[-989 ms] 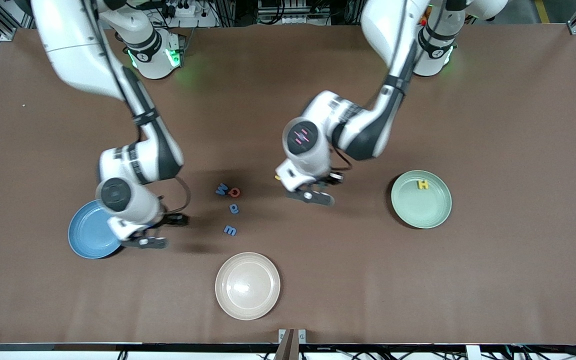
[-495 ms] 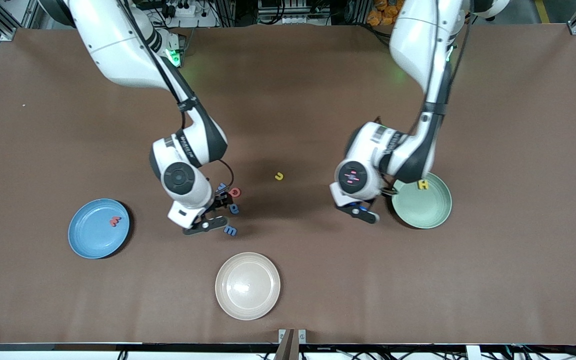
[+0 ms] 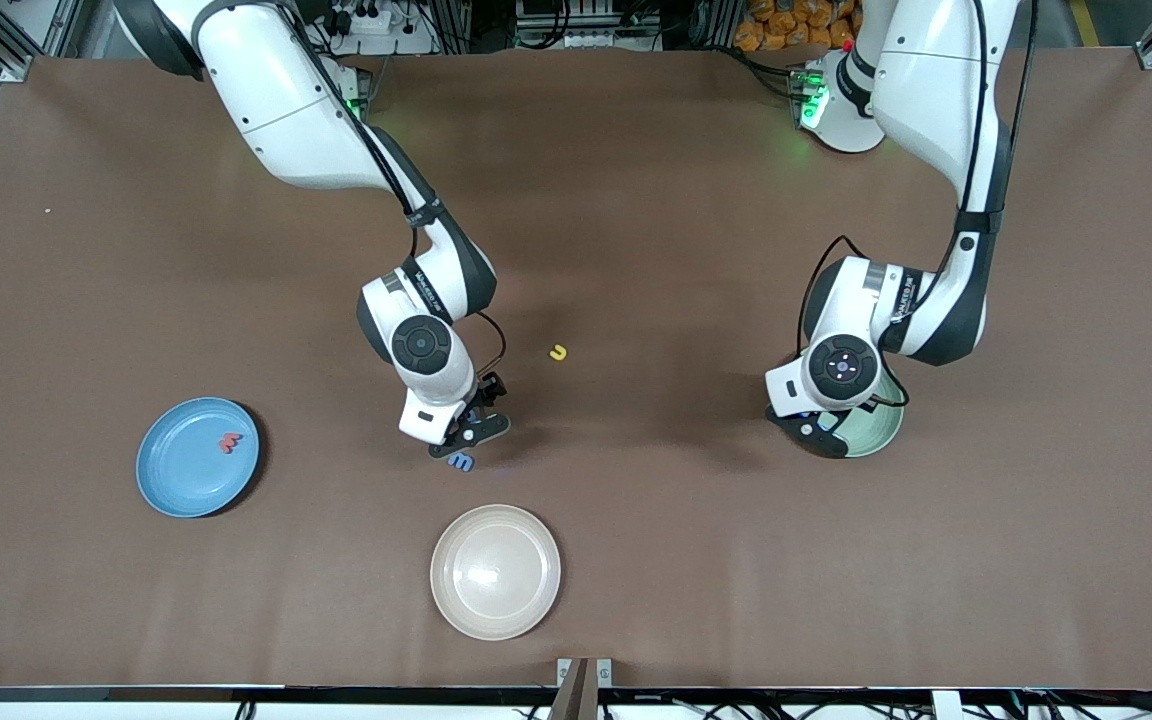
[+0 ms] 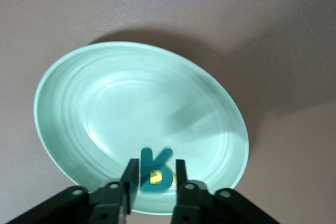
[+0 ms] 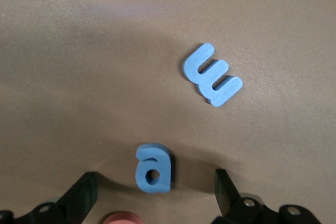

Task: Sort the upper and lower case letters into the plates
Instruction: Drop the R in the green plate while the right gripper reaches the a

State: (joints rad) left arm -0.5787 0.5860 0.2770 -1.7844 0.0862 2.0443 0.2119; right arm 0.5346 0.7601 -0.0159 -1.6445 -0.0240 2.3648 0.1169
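Note:
Over the mint green plate (image 3: 884,432) (image 4: 105,103) hangs my left gripper (image 3: 816,425) (image 4: 155,178). Its fingers (image 4: 130,179) stand slightly apart, open, and a blurred teal letter (image 4: 153,167) sits loose between them; a bit of yellow shows through it. My right gripper (image 3: 466,428) (image 5: 155,198) is wide open low over a blue "a" (image 5: 153,168), with a red letter (image 5: 122,217) beside it. Another blue letter (image 3: 460,461) (image 5: 212,74) lies just nearer the front camera. The blue plate (image 3: 181,470) holds a red letter (image 3: 229,441). A yellow letter (image 3: 558,352) lies mid-table.
A cream-beige plate (image 3: 495,571) stands near the table's front edge, nearer the front camera than the letter cluster. Both forearms reach down over the middle of the brown table (image 3: 636,560).
My right arm left the blue plate, a red letter now in it, and came over the letter cluster. My left arm travelled from mid-table to the green plate, and its fingers have parted.

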